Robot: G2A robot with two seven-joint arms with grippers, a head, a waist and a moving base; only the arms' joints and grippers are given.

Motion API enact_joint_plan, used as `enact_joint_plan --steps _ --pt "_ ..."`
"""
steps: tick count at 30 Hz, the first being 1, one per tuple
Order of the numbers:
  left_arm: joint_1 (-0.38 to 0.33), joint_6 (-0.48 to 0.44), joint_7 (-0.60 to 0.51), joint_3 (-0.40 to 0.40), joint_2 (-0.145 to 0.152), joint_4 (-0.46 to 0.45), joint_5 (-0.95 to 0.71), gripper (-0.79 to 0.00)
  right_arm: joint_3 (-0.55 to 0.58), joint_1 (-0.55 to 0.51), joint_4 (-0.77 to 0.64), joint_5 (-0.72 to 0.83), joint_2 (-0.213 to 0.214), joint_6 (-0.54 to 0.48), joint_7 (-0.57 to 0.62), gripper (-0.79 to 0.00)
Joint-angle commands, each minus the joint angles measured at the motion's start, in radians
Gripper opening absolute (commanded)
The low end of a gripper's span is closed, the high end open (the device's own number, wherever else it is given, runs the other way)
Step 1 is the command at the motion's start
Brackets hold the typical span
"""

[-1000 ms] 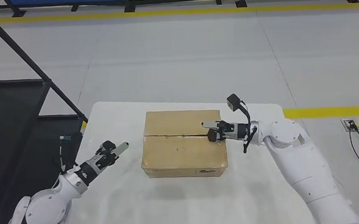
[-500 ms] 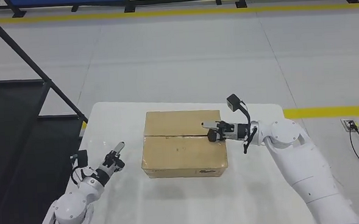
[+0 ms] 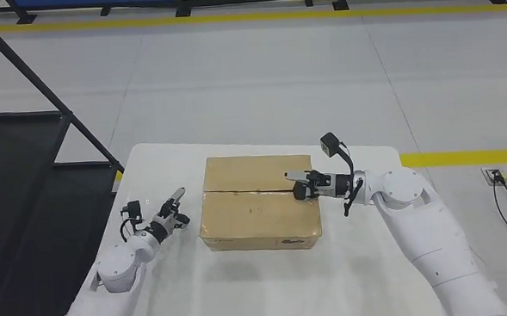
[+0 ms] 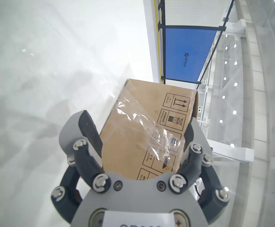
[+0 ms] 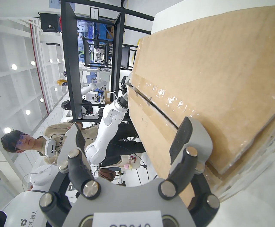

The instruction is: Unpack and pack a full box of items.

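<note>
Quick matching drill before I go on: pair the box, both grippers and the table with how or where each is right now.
Things:
1. cardboard box
2. left gripper
3. right gripper
4. table

States:
A. open, over the box's top
B. white, carrying the box
C. flaps shut, clear tape on it
D. open, beside the box's end face

Pairs: 1-C, 2-D, 3-A, 4-B.

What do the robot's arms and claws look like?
The left arm and right arm are rounded white shells. The left gripper and right gripper each have two grey fingers with black pads, black linkages, silver screws and a white label. A black cable loops beside the right gripper.
</note>
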Motion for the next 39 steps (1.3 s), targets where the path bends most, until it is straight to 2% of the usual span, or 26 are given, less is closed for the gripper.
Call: enact_joint_plan --steps 1,3,11,17,22,26,33,37,39 --pt "-0.036 -0.010 -0.013 0.008 -0.005 0.057 -0.017 0.000 0.000 0.000 0.000 0.000 0.000 0.000 0.000 0.000" --pt "-0.064 -0.010 -0.051 0.018 -0.013 0.107 -0.077 0.000 0.000 0.000 0.000 0.000 0.000 0.000 0.000 0.000" --pt "-0.147 -0.094 0.056 0.025 -0.032 0.238 -0.102 0.000 0.000 0.000 0.000 0.000 0.000 0.000 0.000 0.000" --pt "-0.150 -0.173 0.189 -0.001 -0.036 0.226 -0.084 0.000 0.000 0.000 0.000 0.000 0.000 0.000 0.000 0.000" --pt "-0.111 -0.214 0.251 -0.047 -0.028 0.135 -0.058 0.000 0.000 0.000 0.000 0.000 0.000 0.000 0.000 0.000" --pt "-0.060 -0.219 0.298 -0.087 -0.020 0.022 -0.019 0.000 0.000 0.000 0.000 0.000 0.000 0.000 0.000 0.000" --pt "0.059 -0.191 0.399 -0.138 -0.010 -0.220 0.095 0.000 0.000 0.000 0.000 0.000 0.000 0.000 0.000 0.000" --pt "0.115 -0.168 0.450 -0.161 -0.009 -0.325 0.128 0.000 0.000 -0.003 -0.002 -0.001 0.000 0.000 -0.008 0.000" --pt "0.135 -0.158 0.474 -0.173 -0.010 -0.365 0.134 0.000 0.004 -0.022 -0.026 -0.015 0.002 0.011 -0.051 0.000"
